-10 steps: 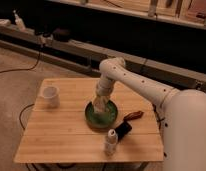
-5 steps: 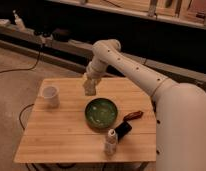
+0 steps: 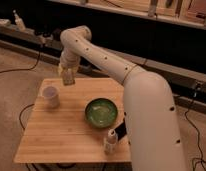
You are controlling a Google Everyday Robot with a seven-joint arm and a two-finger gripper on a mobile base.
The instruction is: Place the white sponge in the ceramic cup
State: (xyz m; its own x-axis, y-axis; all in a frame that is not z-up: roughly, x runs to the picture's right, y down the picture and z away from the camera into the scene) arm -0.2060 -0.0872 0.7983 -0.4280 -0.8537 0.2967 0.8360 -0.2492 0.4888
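The gripper (image 3: 68, 77) hangs in the upper left of the frame, above the far left part of the tabletop (image 3: 61, 135), and its jaws are closed on the white sponge (image 3: 69, 79), a pale block showing at their tip. It is held up off the wood, probably so it can be carried over the rim of the ceramic cup (image 3: 51, 96), which stands just below and left of the gripper near the tabletop's left edge, mouth upward and ready to receive it. The sponge is not yet over the cup's opening; I judge a short shift left and toward the camera is needed before lowering. By count: 1 sponge, 1 cup, 1 green plate (image 3: 101, 112) at center, 1 small white bottle (image 3: 110, 142) near the lower edge, and 1 dark object (image 3: 120, 131) beside it, half hidden by the arm.
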